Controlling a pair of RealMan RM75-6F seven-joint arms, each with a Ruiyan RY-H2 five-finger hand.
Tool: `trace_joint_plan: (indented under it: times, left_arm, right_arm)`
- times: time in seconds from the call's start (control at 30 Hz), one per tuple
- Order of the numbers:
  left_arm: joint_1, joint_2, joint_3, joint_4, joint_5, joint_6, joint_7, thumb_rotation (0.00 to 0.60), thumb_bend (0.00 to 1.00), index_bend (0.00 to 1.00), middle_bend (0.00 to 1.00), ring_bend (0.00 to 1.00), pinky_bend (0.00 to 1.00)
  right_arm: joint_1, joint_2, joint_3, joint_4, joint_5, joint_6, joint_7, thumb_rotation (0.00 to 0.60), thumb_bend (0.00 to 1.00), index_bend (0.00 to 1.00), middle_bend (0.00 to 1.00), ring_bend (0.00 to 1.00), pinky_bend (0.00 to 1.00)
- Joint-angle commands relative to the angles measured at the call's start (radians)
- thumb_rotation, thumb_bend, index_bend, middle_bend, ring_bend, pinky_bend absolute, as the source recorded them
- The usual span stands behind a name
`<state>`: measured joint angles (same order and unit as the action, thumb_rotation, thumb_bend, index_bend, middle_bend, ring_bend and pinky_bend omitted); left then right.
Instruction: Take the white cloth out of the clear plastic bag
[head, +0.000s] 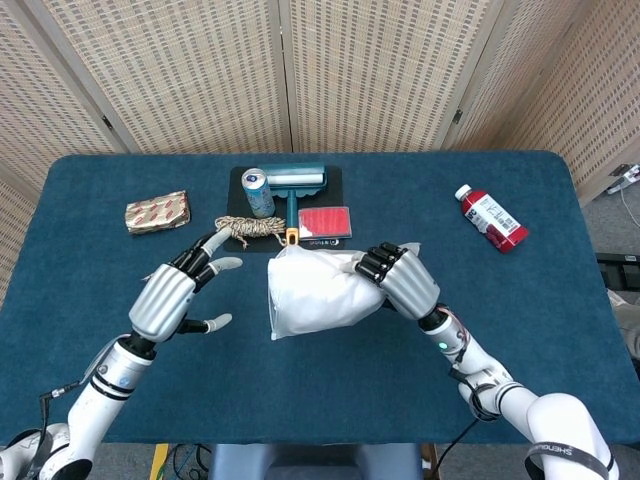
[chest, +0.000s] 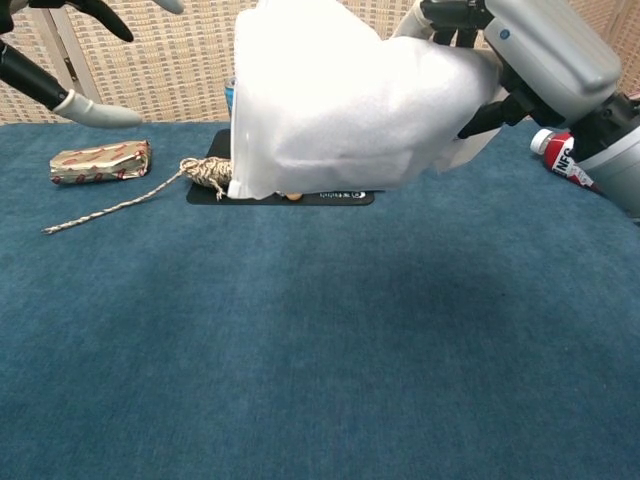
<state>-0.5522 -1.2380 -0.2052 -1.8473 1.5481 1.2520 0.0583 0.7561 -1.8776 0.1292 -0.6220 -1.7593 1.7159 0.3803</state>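
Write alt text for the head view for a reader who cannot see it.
The right hand holds a clear plastic bag with white cloth inside above a blue table, while the open left hand hovers beside it. Behind lie a black mat with a can, rope and lint roller, a wrapped packet and a red bottle.
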Motion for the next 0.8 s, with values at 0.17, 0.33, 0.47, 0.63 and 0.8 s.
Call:
trace_joint_plan:
  times: [0.17,0.33,0.47,0.63,0.8]
  left_arm:
    - [-0.014,-0.013,-0.005,-0.012,0.001,0.0,0.002,0.6,0.16,0.24,0.0,0.0,0.21]
    - [-0.025,-0.019,-0.008,-0.017,-0.003,-0.003,0.012,0.6,0.15,0.24,0.0,0.0,0.21]
    - [-0.03,-0.021,-0.009,-0.019,-0.011,-0.007,0.015,0.6,0.15,0.24,0.0,0.0,0.21]
    - [-0.038,-0.026,-0.011,-0.02,-0.018,-0.01,0.018,0.6,0.15,0.25,0.0,0.0,0.21]
    - [-0.046,-0.026,-0.013,-0.025,-0.021,-0.014,0.021,0.6,0.15,0.25,0.0,0.0,0.21]
  right_arm:
    - [0.021,-0.013,-0.002,0.012,0.008,-0.005,0.003,0.6,0.68,0.56,0.66,0.56,0.68]
    - [0.034,-0.019,-0.002,0.015,0.015,-0.013,0.004,0.6,0.68,0.56,0.66,0.56,0.68]
    - [0.042,-0.023,0.0,0.017,0.023,-0.016,0.008,0.6,0.68,0.56,0.66,0.56,0.68]
    - [0.056,-0.031,0.001,0.021,0.028,-0.019,0.009,0.6,0.68,0.56,0.66,0.56,0.68]
    - [0.07,-0.036,0.002,0.019,0.031,-0.024,0.007,0.6,0.68,0.56,0.66,0.56,0.68]
